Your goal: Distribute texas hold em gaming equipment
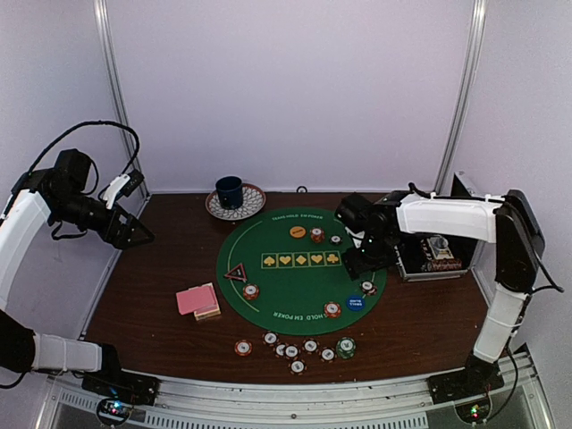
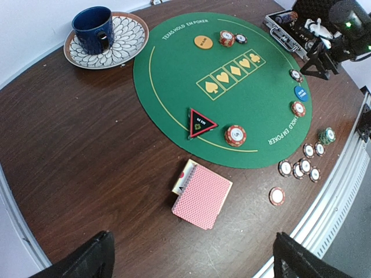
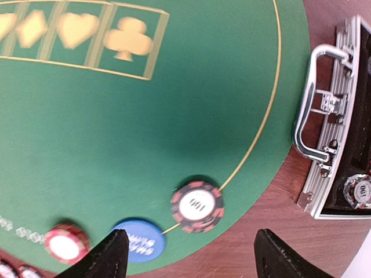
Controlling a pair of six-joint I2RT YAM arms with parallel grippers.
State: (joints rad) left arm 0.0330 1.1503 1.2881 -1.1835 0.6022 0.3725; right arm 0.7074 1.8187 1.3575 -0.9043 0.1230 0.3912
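Right wrist view: my right gripper (image 3: pixel 191 240) hangs with its jaws spread, gripping nothing. Just beyond them a black-and-red chip (image 3: pixel 197 205) lies on the gold border line of the green mat (image 3: pixel 174 116), with a blue disc (image 3: pixel 138 243) beside it and the case (image 3: pixel 324 150) off to the right.

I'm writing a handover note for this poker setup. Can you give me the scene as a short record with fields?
mat: round green, mid-table
deck: pink-backed, on bare wood beside the mat
triangle marker: on the mat, near the deck
chips: loose cluster on wood at the near edge
left gripper: open, empty, raised
right gripper: open, empty
black chip: on the mat's gold line, just ahead of the right gripper
case: right side, a chip inside
cup: blue, on a saucer, far edge
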